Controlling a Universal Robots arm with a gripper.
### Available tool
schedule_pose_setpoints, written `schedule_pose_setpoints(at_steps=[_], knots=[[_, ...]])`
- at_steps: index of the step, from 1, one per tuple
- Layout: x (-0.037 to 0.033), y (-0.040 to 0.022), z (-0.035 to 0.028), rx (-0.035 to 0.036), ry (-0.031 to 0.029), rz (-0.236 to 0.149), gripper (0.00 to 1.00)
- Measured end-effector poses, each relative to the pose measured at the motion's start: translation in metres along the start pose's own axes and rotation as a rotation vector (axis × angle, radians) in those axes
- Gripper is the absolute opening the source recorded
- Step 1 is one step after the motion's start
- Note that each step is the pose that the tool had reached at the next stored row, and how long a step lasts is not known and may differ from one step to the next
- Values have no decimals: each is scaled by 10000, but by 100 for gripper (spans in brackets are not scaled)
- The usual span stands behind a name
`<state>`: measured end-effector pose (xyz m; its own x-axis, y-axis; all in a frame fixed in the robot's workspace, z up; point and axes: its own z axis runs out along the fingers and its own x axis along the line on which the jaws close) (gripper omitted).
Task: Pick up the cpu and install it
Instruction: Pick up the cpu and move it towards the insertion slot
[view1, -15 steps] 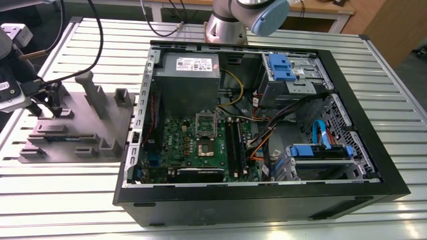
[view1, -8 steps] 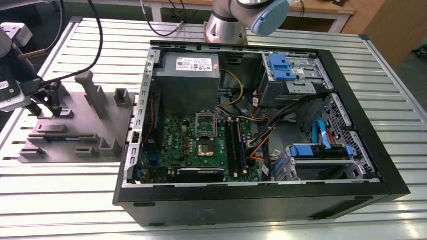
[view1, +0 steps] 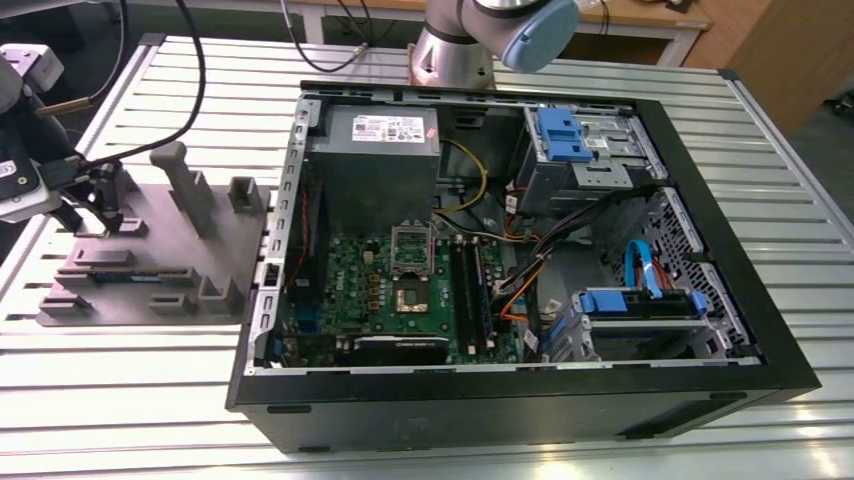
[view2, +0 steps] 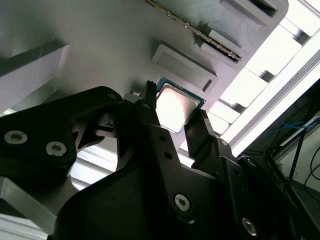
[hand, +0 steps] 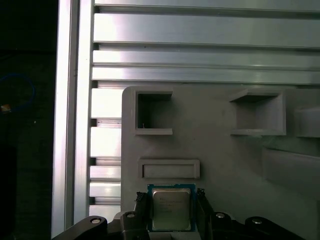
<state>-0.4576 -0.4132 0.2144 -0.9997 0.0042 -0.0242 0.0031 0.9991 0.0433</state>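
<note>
Your black two-finger gripper (hand: 171, 196) pinches the small, square, silver-topped cpu (hand: 171, 212) by opposite edges, jaws snug against it, over the grey plastic fixture tray (view1: 200, 255) on the exterior view's left.

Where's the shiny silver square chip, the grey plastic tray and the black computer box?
Shiny silver square chip, the cpu (hand: 171, 210): first wrist view, middle of its metal top.
Grey plastic tray (hand: 215, 150): first wrist view, flat part between pockets.
Black computer box (view1: 534, 410): exterior view, its near outer wall.
</note>
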Motion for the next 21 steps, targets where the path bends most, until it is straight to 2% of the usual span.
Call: schedule_pose_setpoints(at_steps=[7,9,21], knots=[[-1,1,-19,7,3,-1,47],[-1,2,-47,10,2,0,47],[-2,3,-77,9,2,0,47]])
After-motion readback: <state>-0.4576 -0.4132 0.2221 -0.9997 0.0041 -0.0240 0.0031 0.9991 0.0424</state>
